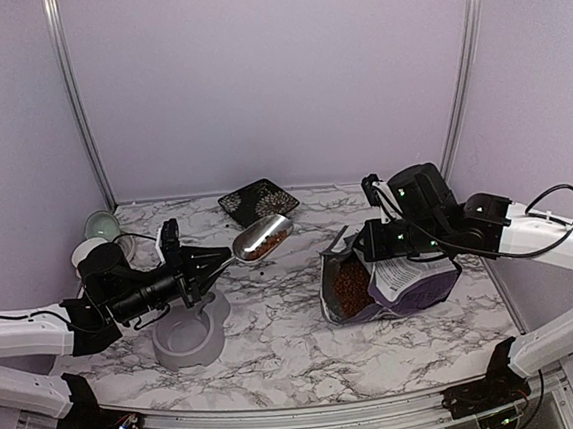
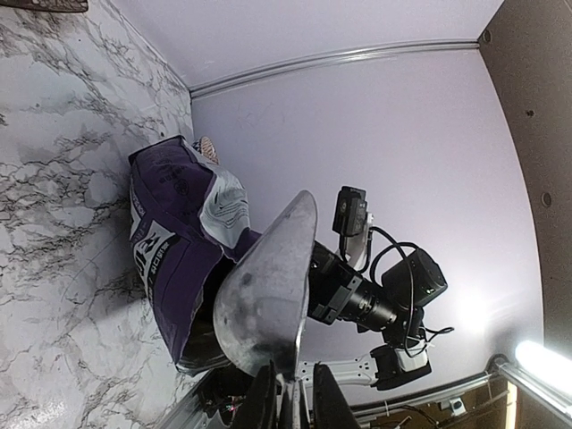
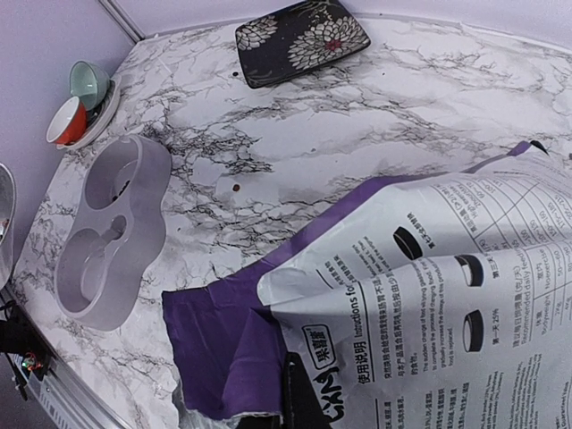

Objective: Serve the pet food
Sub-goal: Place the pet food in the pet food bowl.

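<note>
My left gripper (image 1: 216, 264) is shut on the handle of a shiny metal scoop (image 1: 262, 239) and holds it above the table, behind the grey double bowl (image 1: 189, 333). The scoop carries a heap of reddish-brown pet food (image 1: 261, 245). The left wrist view shows the scoop's underside (image 2: 268, 295) between my fingers (image 2: 259, 398). The purple-and-white bag (image 1: 393, 280) stands open at centre right, with more pet food (image 1: 350, 289) in its mouth. My right gripper (image 1: 374, 239) is shut on the bag's upper edge (image 3: 429, 295). Only one dark finger (image 3: 299, 402) shows there.
A black floral plate (image 1: 257, 200) lies at the back. Stacked cups and bowls (image 1: 101, 236) sit at the back left. The double bowl (image 3: 112, 228) has a few pellets in it. Two loose pellets lie on the marble table.
</note>
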